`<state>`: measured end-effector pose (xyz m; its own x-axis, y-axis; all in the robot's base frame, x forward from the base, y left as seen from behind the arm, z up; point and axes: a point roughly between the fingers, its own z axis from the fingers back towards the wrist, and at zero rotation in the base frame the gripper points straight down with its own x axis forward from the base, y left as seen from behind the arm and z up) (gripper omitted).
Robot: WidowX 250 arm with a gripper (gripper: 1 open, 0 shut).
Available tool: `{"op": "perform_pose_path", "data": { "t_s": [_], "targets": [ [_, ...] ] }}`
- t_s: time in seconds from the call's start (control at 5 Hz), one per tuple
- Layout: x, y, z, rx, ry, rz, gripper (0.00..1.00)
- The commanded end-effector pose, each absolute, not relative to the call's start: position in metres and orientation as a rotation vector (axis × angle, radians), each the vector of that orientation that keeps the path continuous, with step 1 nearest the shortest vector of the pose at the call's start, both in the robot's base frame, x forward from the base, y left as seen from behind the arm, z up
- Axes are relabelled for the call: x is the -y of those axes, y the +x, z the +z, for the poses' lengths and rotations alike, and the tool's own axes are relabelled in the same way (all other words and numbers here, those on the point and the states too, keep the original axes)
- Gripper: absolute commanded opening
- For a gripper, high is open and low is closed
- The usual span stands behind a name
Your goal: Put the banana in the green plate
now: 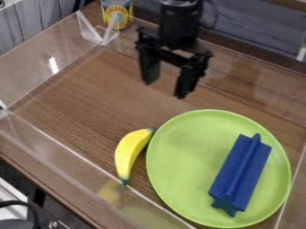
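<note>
Banana [131,152] axis runs diag, greenish tip toward bottom-left, beside green plate [191,170].

A long blue ridged block [241,172] lies toward the near right corner of the desk [102,94], its length running from the near edge back and slightly rightward. The desk has a brown wood-grain top. Clear plastic walls [54,54] stand along the desk's left and far edges, catching pale glints of light, and another clear wall runs along the near left edge. Behind the far wall, at the far left corner, stands a yellow can [116,13] with a printed label too small to read.
</note>
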<state>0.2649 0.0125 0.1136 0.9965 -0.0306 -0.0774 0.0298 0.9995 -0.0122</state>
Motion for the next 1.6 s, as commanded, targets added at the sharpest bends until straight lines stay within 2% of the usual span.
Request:
{"op": "perform_pose_path", "data": {
  "t_s": [0.0,0.2,0.8,1.0,1.4],
  "targets": [
    [-0.023,0.249,0.124,0.006,-0.009,0.033,1.0],
    [-0.034,0.24,0.119,0.036,-0.005,0.096,1.0],
    [-0.053,0.21,0.062,0.07,-0.038,0.008,1.0],
    [-0.051,0.209,0.045,0.082,-0.065,-0.039,1.0],
    [-0.062,0.223,0.035,0.082,-0.087,-0.046,1.0]
  ]
}}
